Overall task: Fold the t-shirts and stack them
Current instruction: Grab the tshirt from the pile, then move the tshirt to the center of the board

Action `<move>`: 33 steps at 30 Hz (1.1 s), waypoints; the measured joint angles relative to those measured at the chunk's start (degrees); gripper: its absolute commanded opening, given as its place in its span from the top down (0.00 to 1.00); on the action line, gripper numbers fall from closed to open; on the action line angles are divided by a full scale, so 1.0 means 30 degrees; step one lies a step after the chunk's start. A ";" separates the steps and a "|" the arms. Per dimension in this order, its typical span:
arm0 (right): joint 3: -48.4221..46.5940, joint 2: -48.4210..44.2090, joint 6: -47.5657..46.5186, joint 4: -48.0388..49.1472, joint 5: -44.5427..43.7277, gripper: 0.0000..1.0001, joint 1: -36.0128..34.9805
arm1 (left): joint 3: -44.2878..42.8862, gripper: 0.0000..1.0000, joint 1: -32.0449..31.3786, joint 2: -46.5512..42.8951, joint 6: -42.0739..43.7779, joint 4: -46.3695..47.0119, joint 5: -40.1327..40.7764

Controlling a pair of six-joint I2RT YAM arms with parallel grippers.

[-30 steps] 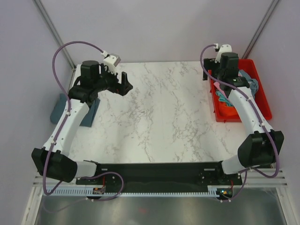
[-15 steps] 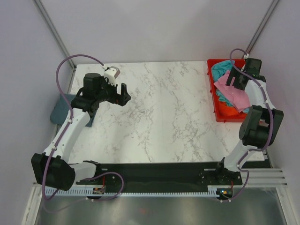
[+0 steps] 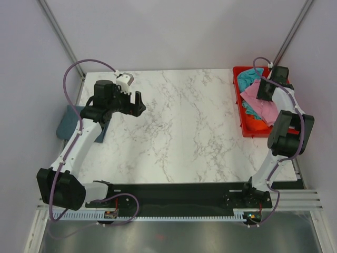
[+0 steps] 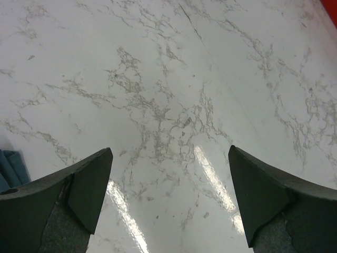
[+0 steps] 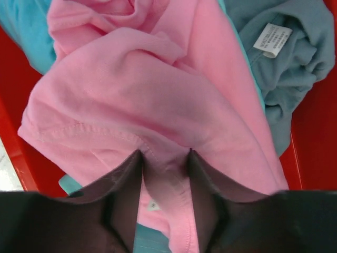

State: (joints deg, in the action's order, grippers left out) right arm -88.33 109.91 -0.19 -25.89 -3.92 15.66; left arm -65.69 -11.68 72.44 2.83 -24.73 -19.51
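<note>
Pink t-shirt (image 5: 158, 89) between closing right gripper (image 5: 165, 156) jaws, mostly covering turquoise t-shirt (image 5: 23, 31); left gripper (image 4: 169, 153) spread wide.

Bare marble spans the middle of the bench (image 3: 179, 132), near edge to far. The red crate (image 3: 237, 105), heaped with t-shirts (image 3: 267, 112), blocks the far right corner; a slate-blue shirt (image 3: 67, 122) and the left arm (image 3: 79, 142) crowd the left edge.

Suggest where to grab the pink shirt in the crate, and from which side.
Pinch a raised fold by the stitched hem, from straight above. The pink shirt lies crumpled atop the pile in the red crate, whose walls likely block a side approach. The right gripper is closing on just such a fold.
</note>
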 measured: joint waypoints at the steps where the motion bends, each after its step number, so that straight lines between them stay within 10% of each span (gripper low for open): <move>1: 0.0000 0.0000 -0.0073 0.0007 -0.0146 0.65 0.0000 | -0.0095 0.01 0.0036 0.0117 -0.0007 0.0007 0.0000; 12: -0.0401 -0.2448 0.0430 -0.0087 -0.0583 1.00 -0.0197 | -0.0379 0.02 0.0240 0.0845 -0.0284 0.0284 0.0444; 22: -0.2616 -0.8612 -0.1399 -0.0087 0.3767 1.00 -0.4881 | -0.0838 0.04 0.0248 0.0991 -0.0284 0.0743 0.2586; 33: -0.9486 -0.6288 -0.1071 -0.0612 0.8291 1.00 -1.2218 | -0.0838 0.03 0.0248 0.1173 -0.0306 0.0860 0.4255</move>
State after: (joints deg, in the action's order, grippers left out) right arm -116.79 91.05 -3.40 -27.73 20.95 -20.99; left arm -68.20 -10.94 75.96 1.91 -22.15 -6.74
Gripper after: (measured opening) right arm 0.141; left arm 0.969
